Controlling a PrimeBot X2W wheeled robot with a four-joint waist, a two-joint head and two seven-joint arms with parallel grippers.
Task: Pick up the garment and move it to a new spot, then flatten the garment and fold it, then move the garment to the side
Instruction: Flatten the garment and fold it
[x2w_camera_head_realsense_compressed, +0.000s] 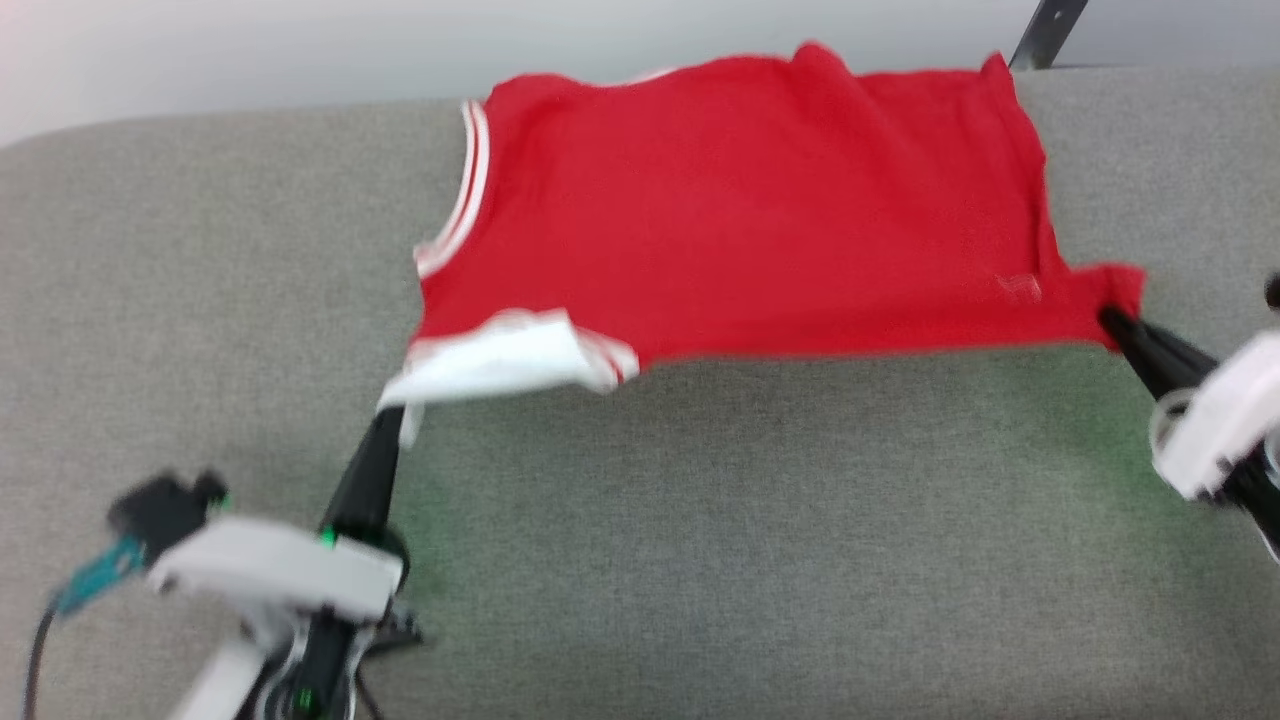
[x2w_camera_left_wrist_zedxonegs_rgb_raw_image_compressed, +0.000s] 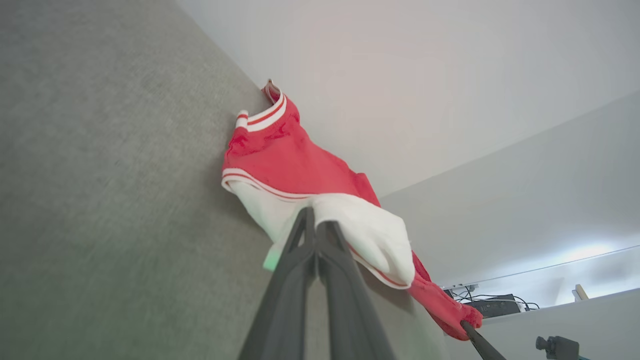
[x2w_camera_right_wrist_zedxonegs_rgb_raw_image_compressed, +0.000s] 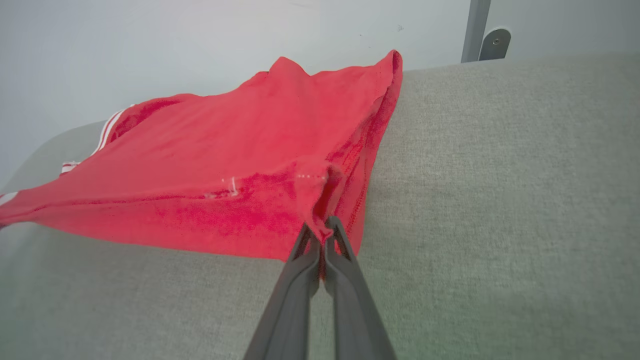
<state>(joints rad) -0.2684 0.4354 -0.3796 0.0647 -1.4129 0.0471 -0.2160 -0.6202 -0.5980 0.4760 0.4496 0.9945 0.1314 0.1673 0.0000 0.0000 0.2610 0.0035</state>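
The garment (x2w_camera_head_realsense_compressed: 740, 210) is a red jersey shirt with a white sleeve and red-and-white striped trim, spread plain side up across the far half of the grey table (x2w_camera_head_realsense_compressed: 700, 550); no number shows. My left gripper (x2w_camera_head_realsense_compressed: 392, 412) is shut on the white sleeve (x2w_camera_left_wrist_zedxonegs_rgb_raw_image_compressed: 360, 230) at the shirt's near left corner. My right gripper (x2w_camera_head_realsense_compressed: 1108, 318) is shut on the red hem corner (x2w_camera_right_wrist_zedxonegs_rgb_raw_image_compressed: 320, 220) at the near right. The near edge hangs lifted and stretched between the two grippers. The other arm's finger (x2w_camera_left_wrist_zedxonegs_rgb_raw_image_compressed: 477, 340) shows at the red corner in the left wrist view.
The table's far edge (x2w_camera_head_realsense_compressed: 250, 110) runs just behind the shirt, against a pale wall. A metal bracket (x2w_camera_head_realsense_compressed: 1045, 30) stands at the far right. Bare grey cloth lies between the shirt and the near edge.
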